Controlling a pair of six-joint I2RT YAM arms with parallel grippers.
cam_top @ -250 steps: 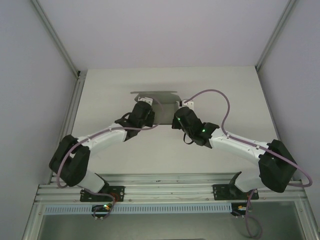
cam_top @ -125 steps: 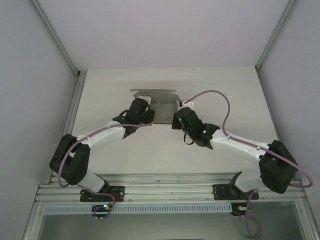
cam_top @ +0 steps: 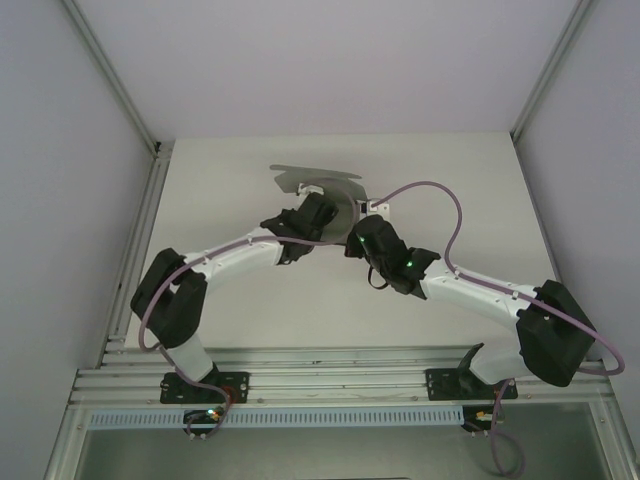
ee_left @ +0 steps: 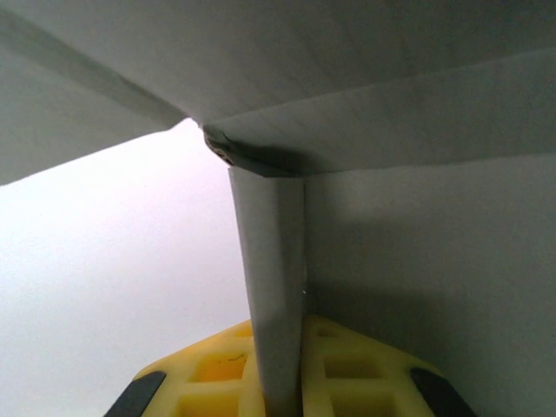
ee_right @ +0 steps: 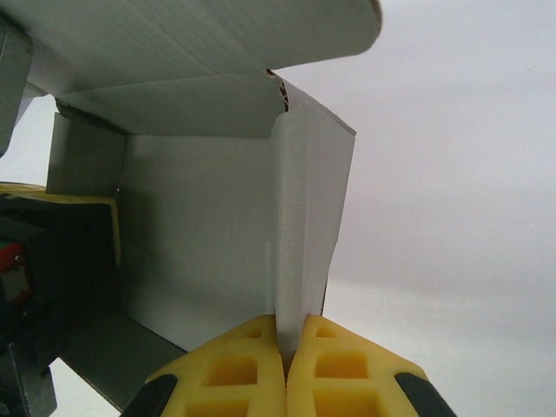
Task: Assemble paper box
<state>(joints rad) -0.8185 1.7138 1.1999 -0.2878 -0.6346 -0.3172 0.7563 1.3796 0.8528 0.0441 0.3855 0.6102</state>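
Clamping upright flaps of the half-folded grey paper box (ee_right: 200, 226): left gripper (ee_left: 276, 369), right gripper (ee_right: 287, 352).

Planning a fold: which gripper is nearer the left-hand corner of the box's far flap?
Left. The left gripper clamps the paper box just right of that corner; the right gripper clamps it farther right, nearer the bases.

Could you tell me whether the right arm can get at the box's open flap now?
Probably not yet: the right end effector is shut on a wall of the box, so it must release first. The flap itself is unobstructed.
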